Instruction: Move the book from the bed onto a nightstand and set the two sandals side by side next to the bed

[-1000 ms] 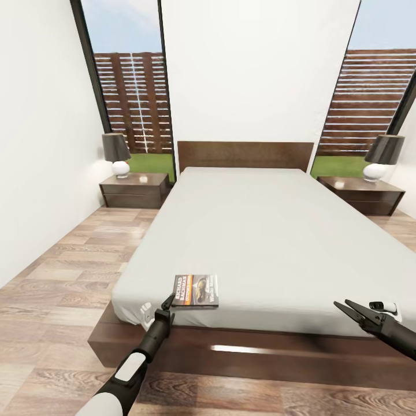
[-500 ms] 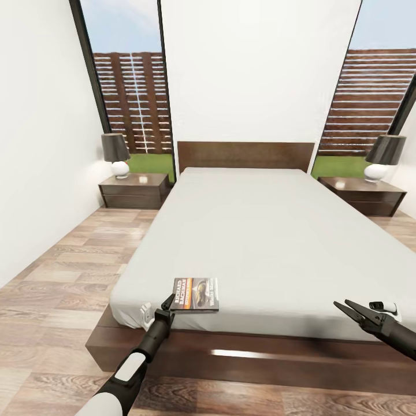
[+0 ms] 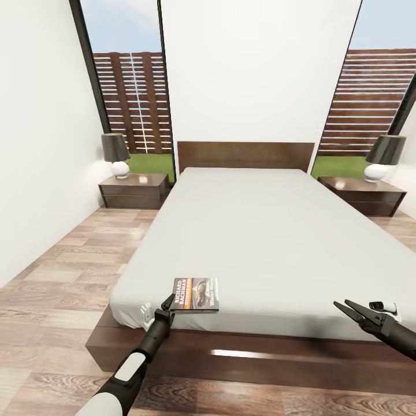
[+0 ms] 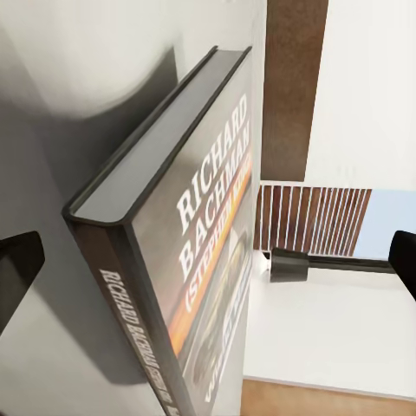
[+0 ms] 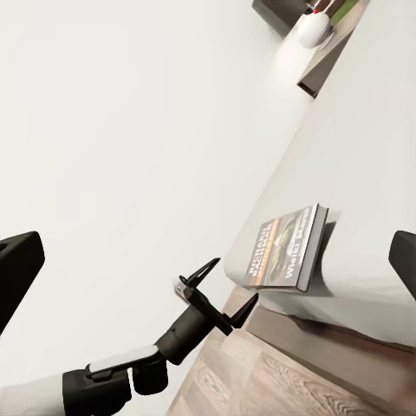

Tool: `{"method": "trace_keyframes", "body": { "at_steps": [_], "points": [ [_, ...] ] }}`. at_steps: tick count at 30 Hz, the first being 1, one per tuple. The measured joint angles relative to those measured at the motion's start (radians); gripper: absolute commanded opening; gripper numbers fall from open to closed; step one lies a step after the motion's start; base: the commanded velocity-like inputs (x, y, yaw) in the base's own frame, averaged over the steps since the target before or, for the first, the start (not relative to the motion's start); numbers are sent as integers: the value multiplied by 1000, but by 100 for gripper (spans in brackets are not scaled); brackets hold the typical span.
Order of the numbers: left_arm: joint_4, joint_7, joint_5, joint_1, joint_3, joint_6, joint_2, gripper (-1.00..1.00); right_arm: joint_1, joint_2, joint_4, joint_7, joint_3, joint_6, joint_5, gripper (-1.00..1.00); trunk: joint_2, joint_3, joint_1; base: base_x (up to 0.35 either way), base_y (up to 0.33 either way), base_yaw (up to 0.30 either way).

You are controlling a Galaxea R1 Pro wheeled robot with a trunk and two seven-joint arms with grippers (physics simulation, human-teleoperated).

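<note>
book point(image 3: 196, 293) reading "richard bachman" at bed point(image 3: 260, 231) edge, left gripper point(image 3: 168, 304) and right gripper point(image 3: 346, 309) jaws parted

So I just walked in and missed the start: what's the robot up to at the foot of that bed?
It is going for the thin paperback with the dark cover and orange lettering, which lies flat near the foot corner of the pale grey mattress on the dark wooden bed. The left gripper is open right at the book's spine edge and has not closed on it. The right gripper hangs open off to the side. Both dark wooden nightstands by the headboard each carry a lamp.
</note>
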Motion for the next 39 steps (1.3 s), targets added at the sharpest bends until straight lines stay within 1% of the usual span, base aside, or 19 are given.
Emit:
{"method": "trace_keyframes", "body": {
  "at_steps": [39],
  "points": [
    [0, 0, 1, 0, 2, 3, 2, 100, 0, 0, 0, 0, 0, 0, 0, 100, 0, 0, 0, 0, 0, 0]
  ]
}}
